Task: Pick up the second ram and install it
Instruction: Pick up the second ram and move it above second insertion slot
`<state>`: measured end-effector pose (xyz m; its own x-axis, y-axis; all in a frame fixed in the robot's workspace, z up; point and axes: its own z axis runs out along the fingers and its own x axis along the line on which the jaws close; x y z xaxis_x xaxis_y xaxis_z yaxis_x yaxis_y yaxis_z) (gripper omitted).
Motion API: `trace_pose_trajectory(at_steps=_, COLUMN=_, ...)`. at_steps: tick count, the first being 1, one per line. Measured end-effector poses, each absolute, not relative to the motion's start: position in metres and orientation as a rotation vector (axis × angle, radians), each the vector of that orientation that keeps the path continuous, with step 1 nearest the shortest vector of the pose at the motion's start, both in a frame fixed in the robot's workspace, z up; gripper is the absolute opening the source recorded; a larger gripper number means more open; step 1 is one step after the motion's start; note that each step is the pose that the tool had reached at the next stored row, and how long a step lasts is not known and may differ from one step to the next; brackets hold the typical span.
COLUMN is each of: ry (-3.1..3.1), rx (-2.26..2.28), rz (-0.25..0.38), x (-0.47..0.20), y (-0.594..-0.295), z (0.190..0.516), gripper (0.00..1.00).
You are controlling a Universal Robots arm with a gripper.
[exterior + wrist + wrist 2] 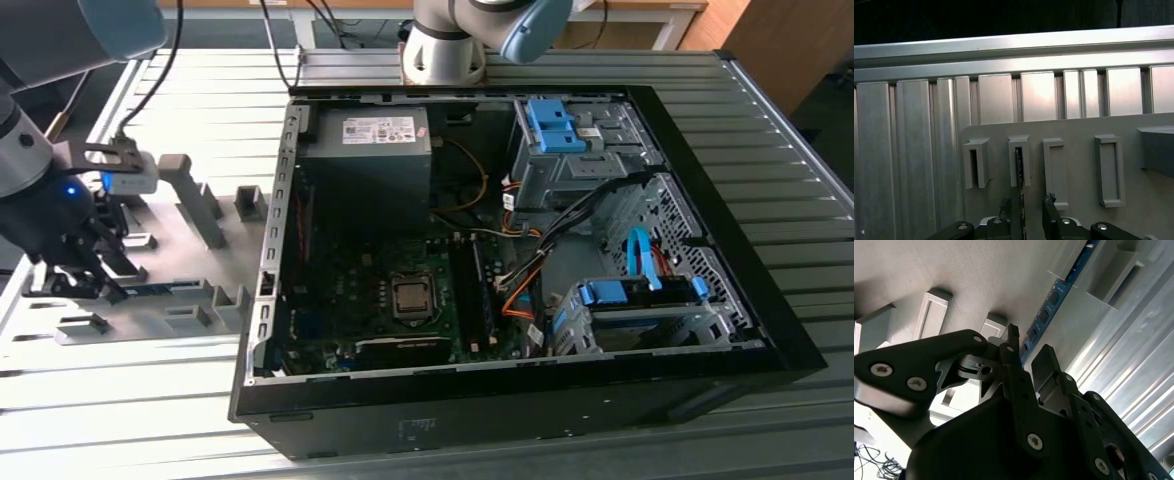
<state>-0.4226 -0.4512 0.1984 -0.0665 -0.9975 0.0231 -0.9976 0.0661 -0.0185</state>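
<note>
The second ram [1054,300] is a thin blue-green stick with dark chips. It stands on edge in grey holders [1019,160] on the grey fixture plate [187,250], at the exterior view's left. In the first wrist view its thin edge [1019,172] runs down between my fingers. My gripper [83,278] hangs low over the plate at the stick's end. Both wrist views show my gripper [1029,352] [1025,204] open, one finger on each side of the stick with a gap left. The open computer case [534,390] lies in the middle, its black slots [467,285] beside the processor socket.
Several grey block holders [200,205] stand on the fixture plate. The case walls rise above the ribbed aluminium table [747,90]. Cables [521,290] and blue-tabbed drive cages [627,295] fill the case's right half. A second arm base [447,55] stands behind the case.
</note>
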Motion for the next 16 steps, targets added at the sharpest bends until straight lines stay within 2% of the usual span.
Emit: trace_pose_trajectory(at_steps=16, ry=-2.293, rx=2.146, rz=0.052, x=-0.4225, y=-0.4516, z=0.1917, gripper=0.38)
